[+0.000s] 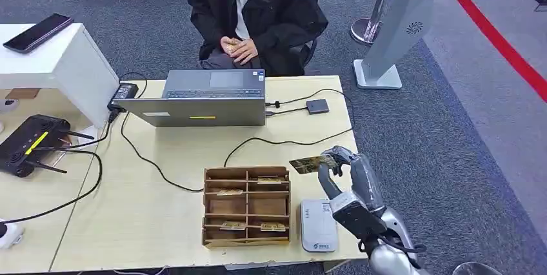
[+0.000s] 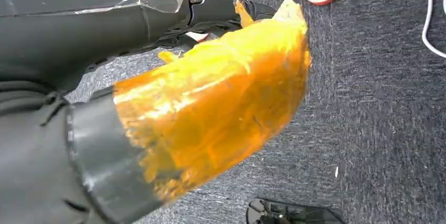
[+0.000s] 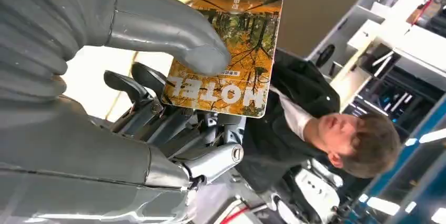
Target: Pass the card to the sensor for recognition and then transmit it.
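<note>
Over on the left, the left hand (image 2: 200, 119) hangs below the desk (image 1: 161, 223) above the carpet, wrapped in yellow tape; whether its fingers are spread or curled I cannot tell. In the middle stands the wooden card rack (image 1: 246, 207), a few cards in its slots. Just right of it lies the white sensor (image 1: 318, 224), flat near the desk's front edge. Above that, the right hand (image 1: 340, 170) pinches the card (image 1: 305, 164) between thumb and fingers, clear of the desk. My worry is the grip: the thumb seems to hold only one end, so a tilt toward the sensor could let the card slide out, or it could pass off-centre and not read. The person (image 1: 255, 4) opposite is looking down, so the handover may need waiting.
</note>
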Tool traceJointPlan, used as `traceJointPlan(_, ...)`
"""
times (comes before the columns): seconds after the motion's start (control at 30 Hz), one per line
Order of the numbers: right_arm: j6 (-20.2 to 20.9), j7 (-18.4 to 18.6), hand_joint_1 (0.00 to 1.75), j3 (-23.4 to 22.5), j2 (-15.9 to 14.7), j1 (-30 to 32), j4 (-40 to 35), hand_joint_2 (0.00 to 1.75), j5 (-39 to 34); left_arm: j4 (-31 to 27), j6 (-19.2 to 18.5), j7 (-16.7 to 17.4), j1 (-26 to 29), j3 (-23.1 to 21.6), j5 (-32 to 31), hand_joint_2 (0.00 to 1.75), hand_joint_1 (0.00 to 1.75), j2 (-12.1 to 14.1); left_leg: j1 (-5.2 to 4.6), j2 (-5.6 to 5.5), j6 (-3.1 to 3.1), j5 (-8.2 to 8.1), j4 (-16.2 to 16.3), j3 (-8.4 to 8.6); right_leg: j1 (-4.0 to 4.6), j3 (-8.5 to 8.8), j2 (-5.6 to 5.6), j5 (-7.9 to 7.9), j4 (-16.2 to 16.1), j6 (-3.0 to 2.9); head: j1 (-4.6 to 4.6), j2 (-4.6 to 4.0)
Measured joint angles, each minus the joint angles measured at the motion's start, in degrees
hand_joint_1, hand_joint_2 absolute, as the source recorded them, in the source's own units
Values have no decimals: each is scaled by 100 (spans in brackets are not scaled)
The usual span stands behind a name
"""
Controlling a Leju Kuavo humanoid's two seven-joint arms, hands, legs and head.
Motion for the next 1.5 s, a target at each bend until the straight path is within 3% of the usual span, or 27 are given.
traceJointPlan(0.23, 261, -96, 175, -252, -77, 442, -42, 175, -462, 0, 50, 0, 7, 24, 13, 0, 0, -2, 0, -1, 3, -2, 0, 0, 0, 1, -1, -1, 0, 0, 0, 0)
traceJointPlan(0.73, 302, -112, 175, -402, -114, 872, -44, 175, -713, 0, 79, -2, 8, 94, 33, 0, 0, -2, 0, -1, 4, -3, 0, 0, 0, 1, -1, -1, 0, 0, 0, 0)
traceJointPlan(0.93, 230, 7, 175, -411, -140, 1229, 31, 175, -897, 0, 96, 0, 9, 103, 39, 0, 0, -2, 0, -1, 0, -8, 0, 0, 0, 1, -1, -2, 0, -1, 0, 0)
traceJointPlan(1.5, 121, 549, 175, -164, -468, 1331, 479, 175, -1133, 0, 96, 26, 10, 103, -2, 0, 0, -2, 0, 0, 0, -8, 0, 1, 0, 2, -1, -2, 0, -1, 0, 0)
